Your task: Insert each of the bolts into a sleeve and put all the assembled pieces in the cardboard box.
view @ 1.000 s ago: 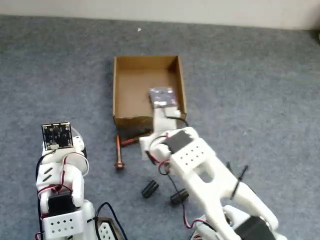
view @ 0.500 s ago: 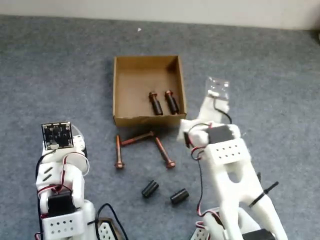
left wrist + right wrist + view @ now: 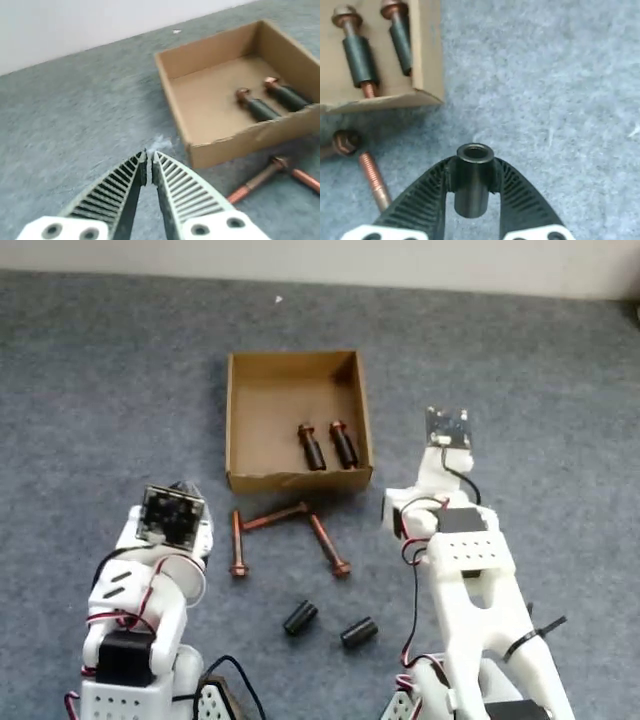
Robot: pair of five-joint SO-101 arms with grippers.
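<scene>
A sleeve [image 3: 471,192], judged light, rigid and slippery, is clamped mid-body by the right claw [image 3: 472,167]. The left claw [image 3: 150,159] is clenched, empty.

Grey carpet [image 3: 520,370] carries the cardboard box [image 3: 231,420]; three bolts [image 3: 328,545] lie just beside it; two sleeves [image 3: 299,618] lie farther off.

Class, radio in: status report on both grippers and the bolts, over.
Left gripper shut, empty. Right gripper shut on sleeve. Three bolts loose, nothing blocking.
</scene>
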